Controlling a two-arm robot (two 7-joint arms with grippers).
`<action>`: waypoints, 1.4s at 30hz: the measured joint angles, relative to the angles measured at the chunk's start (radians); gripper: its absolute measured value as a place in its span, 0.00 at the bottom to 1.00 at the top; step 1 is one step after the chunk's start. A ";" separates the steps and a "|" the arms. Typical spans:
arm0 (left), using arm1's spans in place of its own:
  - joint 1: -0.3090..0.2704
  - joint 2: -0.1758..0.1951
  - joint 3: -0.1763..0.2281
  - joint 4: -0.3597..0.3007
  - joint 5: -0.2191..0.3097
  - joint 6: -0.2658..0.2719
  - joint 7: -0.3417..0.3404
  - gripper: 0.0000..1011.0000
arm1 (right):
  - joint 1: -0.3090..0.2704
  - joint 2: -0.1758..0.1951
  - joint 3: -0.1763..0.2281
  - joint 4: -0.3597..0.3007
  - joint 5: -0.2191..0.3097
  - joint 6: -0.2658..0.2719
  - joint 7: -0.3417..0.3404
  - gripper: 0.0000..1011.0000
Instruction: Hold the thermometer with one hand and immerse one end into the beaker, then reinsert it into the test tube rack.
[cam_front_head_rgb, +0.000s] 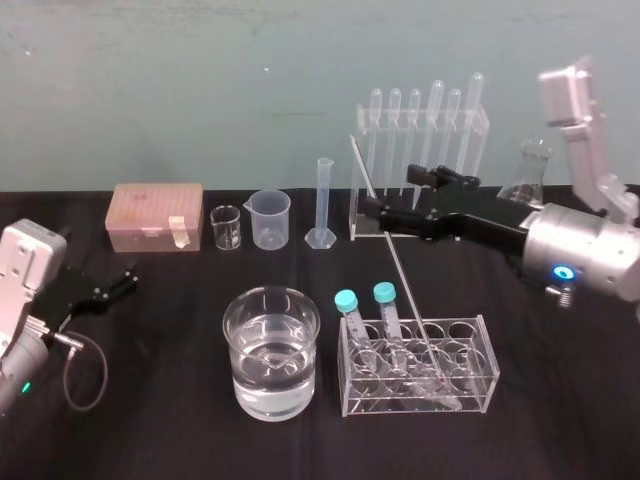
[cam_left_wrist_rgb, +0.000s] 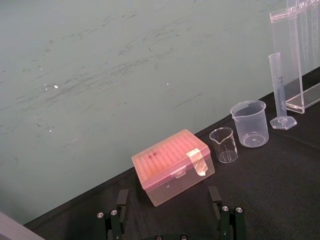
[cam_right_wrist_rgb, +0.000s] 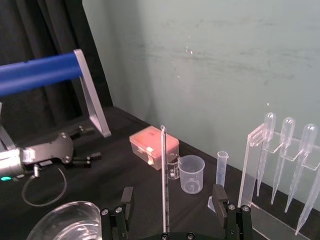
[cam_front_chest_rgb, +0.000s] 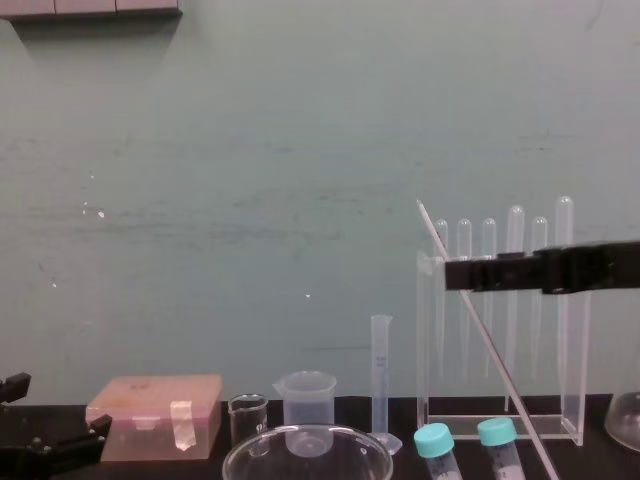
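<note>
Counter (cam_front_head_rgb: 150, 430): black cloth, matt.
Beaker (cam_front_head_rgb: 237, 375): thick clear glass, glossy, bright glints on the rim.
Thermometer (cam_front_head_rgb: 400, 270): thin clear glass rod, smooth.
Rack (cam_front_head_rgb: 357, 205): clear acrylic, polished edges. The pipettes (cam_front_head_rgb: 436, 110) in it are translucent plastic, softer looking.
Box (cam_front_head_rgb: 155, 210): frosted pink plastic, with a tape strip on the lid.
Right hand (cam_front_head_rgb: 388, 190): matt black. The arm shell (cam_front_head_rgb: 580, 245) behind it is satin silver, metal by the look.
Wall (cam_front_head_rgb: 200, 80): flat pale green paint, scuffed.

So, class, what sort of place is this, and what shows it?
Most likely a chemistry lab bench: it holds a test tube rack with pipettes, a glass beaker of clear liquid and a graduated cylinder.
</note>
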 joint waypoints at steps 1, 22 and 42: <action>0.000 0.000 0.000 0.000 0.000 0.000 0.000 1.00 | 0.019 -0.011 -0.018 0.018 -0.010 0.004 -0.003 0.99; 0.000 0.000 0.000 0.000 0.000 0.000 0.000 1.00 | 0.091 -0.062 -0.087 0.090 -0.059 0.004 0.004 0.99; 0.000 0.000 0.000 0.000 0.000 0.000 0.000 1.00 | 0.089 -0.062 -0.084 0.089 -0.054 0.005 0.005 0.53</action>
